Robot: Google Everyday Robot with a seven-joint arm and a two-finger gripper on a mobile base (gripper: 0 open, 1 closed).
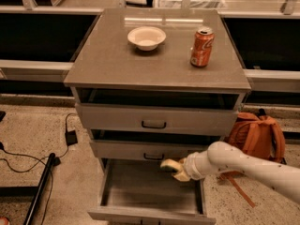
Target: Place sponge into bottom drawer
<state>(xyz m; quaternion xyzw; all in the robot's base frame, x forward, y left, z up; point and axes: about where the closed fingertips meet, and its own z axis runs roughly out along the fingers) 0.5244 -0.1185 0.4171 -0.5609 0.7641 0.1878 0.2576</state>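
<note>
Over the bottom drawer (140, 193), sponge (168, 164) between the gripper's (178, 171) fingers.

No lettering could be read, not even on the orange can (202, 47), set well above the gripper (171, 167), which was seen over the open bottom drawer (140, 189).
</note>
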